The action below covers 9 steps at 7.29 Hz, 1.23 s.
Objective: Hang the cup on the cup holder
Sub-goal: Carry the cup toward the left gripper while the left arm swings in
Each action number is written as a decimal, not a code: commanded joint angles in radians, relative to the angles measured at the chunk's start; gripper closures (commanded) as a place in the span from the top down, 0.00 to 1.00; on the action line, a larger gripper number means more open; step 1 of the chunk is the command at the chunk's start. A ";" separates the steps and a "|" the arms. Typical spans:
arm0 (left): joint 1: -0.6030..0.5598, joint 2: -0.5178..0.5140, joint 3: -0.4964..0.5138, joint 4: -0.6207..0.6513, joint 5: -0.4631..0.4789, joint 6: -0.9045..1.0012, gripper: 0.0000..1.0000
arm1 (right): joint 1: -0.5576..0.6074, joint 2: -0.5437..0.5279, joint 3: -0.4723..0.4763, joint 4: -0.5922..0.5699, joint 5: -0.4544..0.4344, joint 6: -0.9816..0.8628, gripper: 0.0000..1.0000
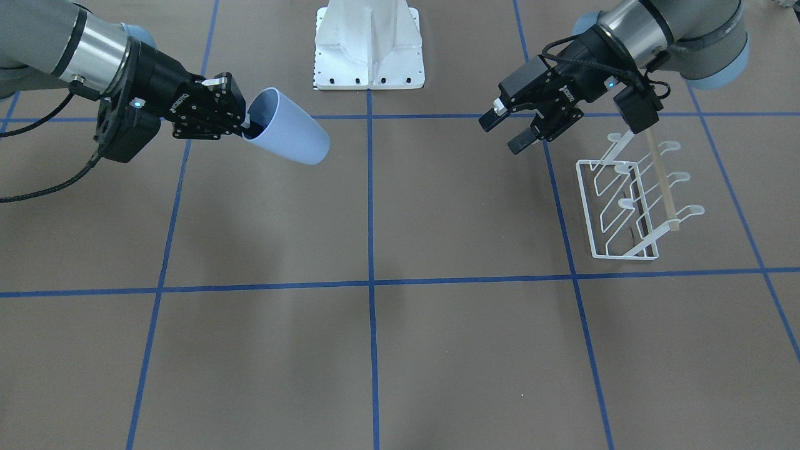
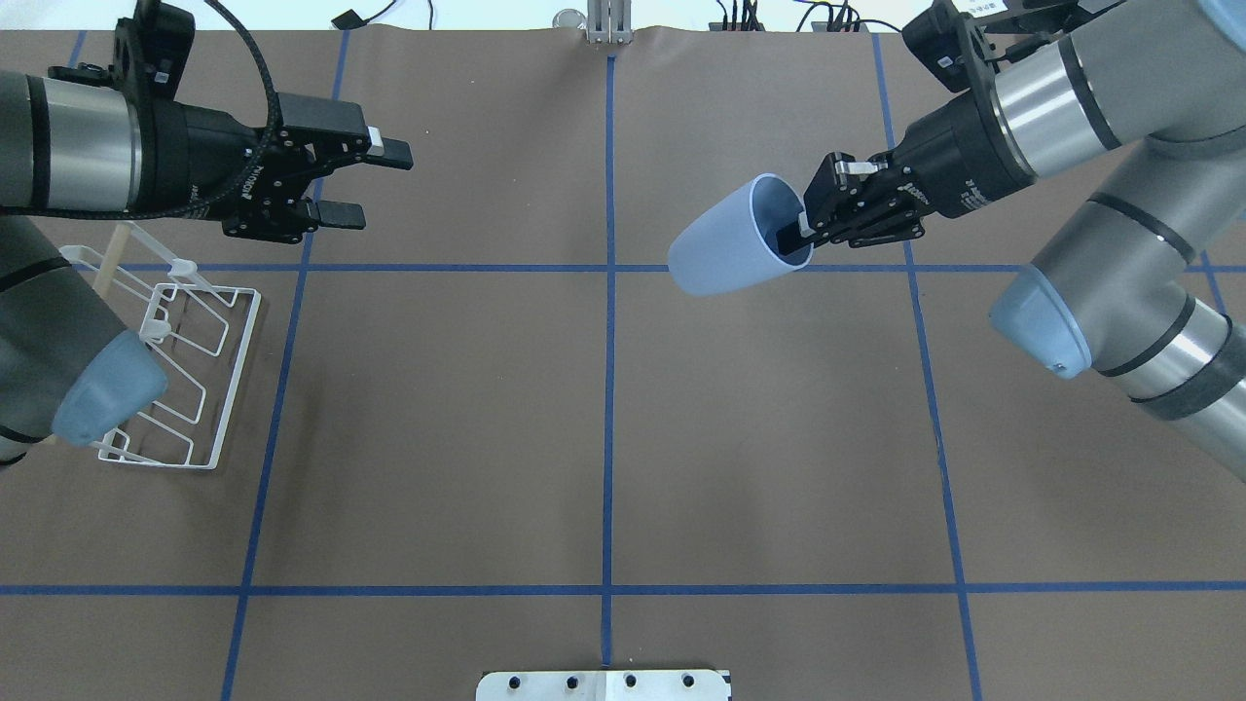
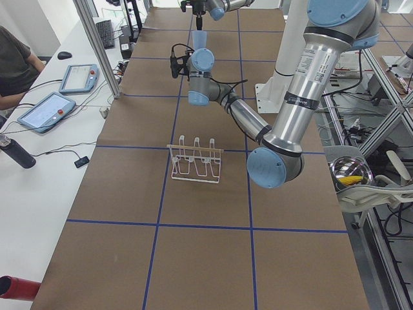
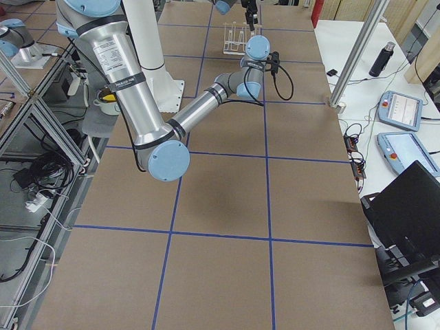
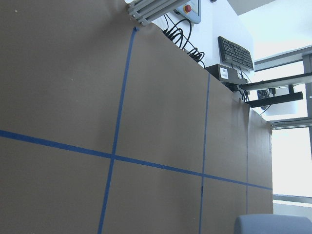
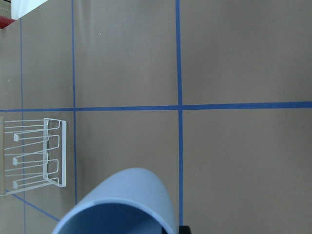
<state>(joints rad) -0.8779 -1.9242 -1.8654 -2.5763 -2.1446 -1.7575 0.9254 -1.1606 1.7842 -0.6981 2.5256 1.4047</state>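
The pale blue cup [image 2: 725,251] is held off the table, on its side, by my right gripper [image 2: 800,232], which is shut on its rim with one finger inside. In the front view the cup [image 1: 290,134] and right gripper [image 1: 249,125] are at the upper left. The cup's rim fills the bottom of the right wrist view [image 6: 122,202]. The white wire cup holder [image 2: 190,360] stands at the table's left side, also seen in the front view [image 1: 625,200] and the right wrist view [image 6: 34,156]. My left gripper [image 2: 384,185] is open and empty beyond the holder, also visible in the front view [image 1: 500,134].
A white bolted metal pedestal [image 1: 369,44] stands at the robot's edge of the table, between the arms. Blue tape lines grid the brown table [image 2: 604,419]. My left arm's elbow [image 2: 107,385] hangs over part of the holder. Operator tablets [image 3: 48,110] lie off the table.
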 commanded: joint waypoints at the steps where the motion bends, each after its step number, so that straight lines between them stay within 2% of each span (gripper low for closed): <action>1: 0.020 -0.018 0.021 -0.008 0.002 -0.043 0.99 | -0.029 -0.019 -0.068 0.253 -0.016 0.066 0.00; 2: 0.045 -0.021 0.022 -0.025 0.002 -0.122 0.99 | -0.030 -0.015 -0.054 0.275 -0.037 0.170 0.00; 4: 0.085 -0.048 0.086 -0.175 0.006 -0.177 0.99 | -0.072 -0.013 -0.072 0.543 -0.216 0.502 0.00; 5: 0.111 -0.080 0.115 -0.245 0.067 -0.254 0.99 | -0.130 -0.013 -0.077 0.593 -0.322 0.593 0.00; 6: 0.156 -0.085 0.132 -0.351 0.159 -0.333 0.99 | -0.155 0.005 -0.078 0.600 -0.379 0.709 0.00; 8: 0.166 -0.125 0.158 -0.512 0.199 -0.504 0.99 | -0.169 0.056 -0.092 0.615 -0.380 0.830 0.00; 9: 0.168 -0.128 0.161 -0.580 0.244 -0.542 0.99 | -0.169 0.050 -0.107 0.735 -0.386 0.964 0.00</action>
<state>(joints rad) -0.7145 -2.0398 -1.7114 -3.0710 -1.9467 -2.2271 0.7617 -1.1139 1.6899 -0.0587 2.1482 2.2429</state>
